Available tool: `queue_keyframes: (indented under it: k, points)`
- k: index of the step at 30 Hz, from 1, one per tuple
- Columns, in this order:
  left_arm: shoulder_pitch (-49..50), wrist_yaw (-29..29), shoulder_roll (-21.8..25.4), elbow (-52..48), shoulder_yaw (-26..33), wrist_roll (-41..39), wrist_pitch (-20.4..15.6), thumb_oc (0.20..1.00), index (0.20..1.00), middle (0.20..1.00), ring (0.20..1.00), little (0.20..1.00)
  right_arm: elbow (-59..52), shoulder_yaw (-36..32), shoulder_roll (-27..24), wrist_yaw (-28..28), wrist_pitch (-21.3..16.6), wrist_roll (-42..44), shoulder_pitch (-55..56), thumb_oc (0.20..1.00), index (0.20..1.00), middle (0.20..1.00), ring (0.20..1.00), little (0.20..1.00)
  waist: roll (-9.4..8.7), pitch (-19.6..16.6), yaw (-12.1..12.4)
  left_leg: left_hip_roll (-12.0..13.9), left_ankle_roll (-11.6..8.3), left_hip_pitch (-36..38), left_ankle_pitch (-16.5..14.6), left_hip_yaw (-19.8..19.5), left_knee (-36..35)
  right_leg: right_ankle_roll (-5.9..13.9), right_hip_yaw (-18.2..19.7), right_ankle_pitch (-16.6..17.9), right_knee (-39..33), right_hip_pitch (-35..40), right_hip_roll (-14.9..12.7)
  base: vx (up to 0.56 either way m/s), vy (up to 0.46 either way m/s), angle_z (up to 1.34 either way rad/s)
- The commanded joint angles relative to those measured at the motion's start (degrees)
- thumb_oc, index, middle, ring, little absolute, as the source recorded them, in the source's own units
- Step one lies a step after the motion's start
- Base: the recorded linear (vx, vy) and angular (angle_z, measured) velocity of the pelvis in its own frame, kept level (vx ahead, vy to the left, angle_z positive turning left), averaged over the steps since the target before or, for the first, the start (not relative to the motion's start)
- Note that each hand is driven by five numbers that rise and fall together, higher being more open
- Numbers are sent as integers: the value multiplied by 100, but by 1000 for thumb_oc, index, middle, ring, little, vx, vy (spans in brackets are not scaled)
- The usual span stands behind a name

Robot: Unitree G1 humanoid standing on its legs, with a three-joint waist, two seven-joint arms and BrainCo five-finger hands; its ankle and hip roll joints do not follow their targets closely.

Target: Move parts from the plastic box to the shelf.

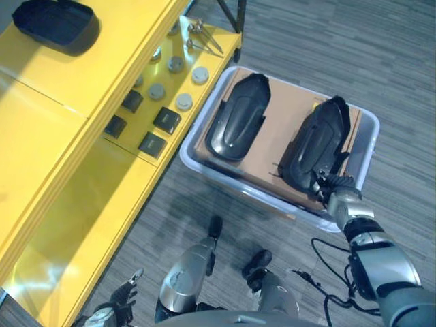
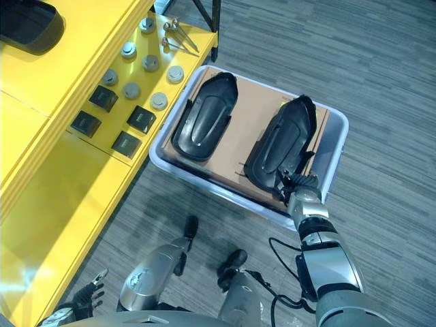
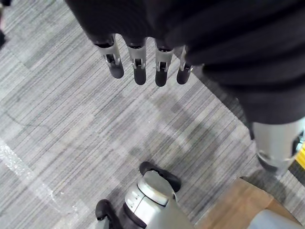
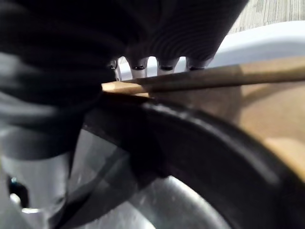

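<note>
Two black moulded parts [image 1: 238, 117] [image 1: 319, 144] lying side by side on cardboard in clear plastic box [image 1: 363, 163]; yellow shelf [image 1: 109, 75] beside box.

Grey striped carpet floor [image 1: 327, 48]; black stand legs [image 1: 235, 13].

Glare streaks the yellow shelf [image 1: 48, 225]; right wrist view blurred.

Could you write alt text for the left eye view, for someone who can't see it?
The robot's right hand reaches the near end of a black part in a plastic box; a second black part lies beside it, next to a yellow shelf.
</note>
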Motion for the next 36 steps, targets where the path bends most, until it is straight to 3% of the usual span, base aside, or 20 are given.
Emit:
queue_keyframes:
  k: [1,2,13,18,22,24,25,26,30,34,35,36]
  points:
    - [-40,-16,200,-140,-238,-174,16,1000,1000,1000,1000,1000,1,346,-153,-66,40,-42,-19,470,470,470,470,470,30,148,219,46,-285,-370,-330,-371,379,523,502,322,-452,193,-326,-30,7,2]
    - [-41,-14,201,-162,-233,-157,15,1000,1000,1000,1000,1000,16,352,-159,-55,46,-64,-28,200,200,200,200,200,32,156,222,39,-284,-376,-330,-376,382,529,506,324,-438,177,-329,0,0,0]
    - [33,-278,220,-513,-268,-252,-310,1000,1000,1000,1000,1000,-149,257,-220,-250,-249,234,99,200,200,200,200,200,-69,54,164,98,-291,-150,-349,-302,258,555,531,342,-509,330,-277,-2,-12,0]
    - [48,-696,337,-1656,-299,-624,-396,1000,1000,1000,1000,1000,-1207,-11,-245,-536,-567,88,656,200,200,200,200,200,-223,-207,-26,223,-281,223,-271,-160,29,535,511,493,-728,636,-174,-31,-61,-4]
    - [-51,-893,526,-3157,-113,-1307,86,1000,1000,1000,1000,1000,-2441,-256,-209,-550,-635,-402,1450,200,200,200,200,200,-383,-513,-220,350,-294,686,-323,-21,-192,554,591,509,-921,1010,-53,63,-87,-12]
    - [-141,-1046,508,-3620,8,-1410,34,1000,1000,1000,1000,1000,-2804,-346,-179,-352,-679,-614,1756,200,200,200,200,200,-453,-656,-299,397,-299,857,-345,42,-263,556,622,525,-1006,1149,-8,70,-102,-25]
    - [-198,-976,494,-3859,26,-1445,64,953,953,953,953,953,-2918,-345,-168,-254,-701,-701,1864,200,200,200,200,200,-484,-733,-331,421,-306,930,-352,68,-287,549,633,532,-1049,1215,9,60,-80,-21]
    - [-244,-939,488,-4025,31,-1484,89,1000,1000,1000,1000,1000,-2993,-342,-154,-198,-708,-773,1922,200,200,200,200,200,-502,-782,-347,438,-312,979,-358,82,-299,545,645,538,-1076,1260,20,85,-84,-20]
    - [-762,-1080,355,-4756,-245,-1433,587,1000,1000,1000,1000,1000,-3309,10,-28,131,-614,-1135,1825,200,200,200,200,200,-592,-1071,-470,525,-327,1257,-420,172,-326,496,741,542,-1216,1502,86,66,-69,-26]
    - [-1646,-642,66,-4908,-888,-1614,1246,1000,1000,1000,1000,1000,-3408,713,204,296,-323,-1306,1243,200,200,200,200,200,-539,-1297,-645,568,-348,1446,-424,289,-349,472,851,552,-1314,1643,106,24,13,-29]
    - [-1908,-454,-31,-4880,-1001,-1740,1617,1000,1000,1000,1000,1000,-3403,911,313,307,-257,-1333,1085,200,200,200,200,200,-510,-1352,-699,572,-355,1498,-423,314,-365,479,889,561,-1347,1678,108,14,27,-29]
    - [-2029,-335,-79,-4823,-1083,-1692,1749,1000,1000,1000,1000,1000,-3405,1006,372,291,-234,-1320,1020,200,200,200,200,200,-494,-1383,-731,575,-357,1520,-424,330,-366,485,908,566,-1363,1693,107,14,18,-8]
